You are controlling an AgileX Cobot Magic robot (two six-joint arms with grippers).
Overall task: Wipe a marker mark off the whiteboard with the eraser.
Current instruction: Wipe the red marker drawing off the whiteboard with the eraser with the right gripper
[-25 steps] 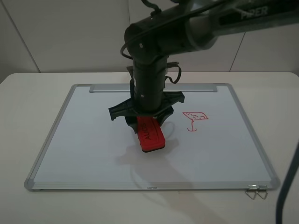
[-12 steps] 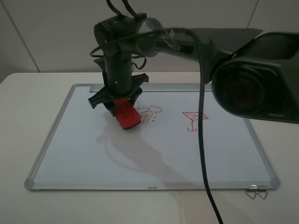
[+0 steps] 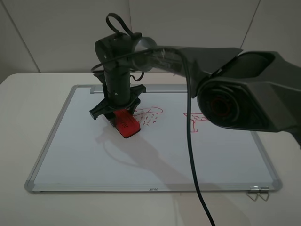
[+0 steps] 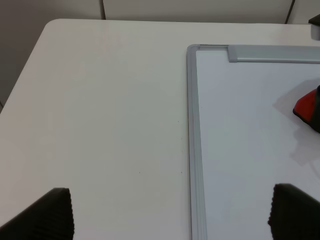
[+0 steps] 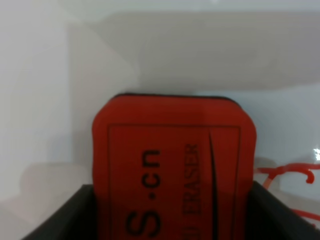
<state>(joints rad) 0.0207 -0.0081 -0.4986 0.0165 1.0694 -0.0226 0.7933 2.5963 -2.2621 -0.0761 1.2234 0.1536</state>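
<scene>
The right tool [image 3: 121, 117] pinches the red rectangular block eraser [image 3: 127, 124] over the silver-framed whiteboard [image 3: 80, 150] — the red cloud-and-rain marker mark [image 3: 149, 114] lies just beside it (rightward in the high view).

Eraser [image 3: 128, 125]: red, printed with dark lettering inside a thin dark border; dark base edge.
Marker mark [image 3: 149, 114]: drawn in red line, with red dashes.
Whiteboard [image 3: 84, 150]: white, framed in silver-grey.
Glass drawing [image 3: 194, 125]: red line.
Right gripper [image 3: 120, 115]: black.
Left gripper [image 4: 172, 217]: black, ribbed pads [image 4: 55, 215].
Table [image 4: 100, 125]: white.
</scene>
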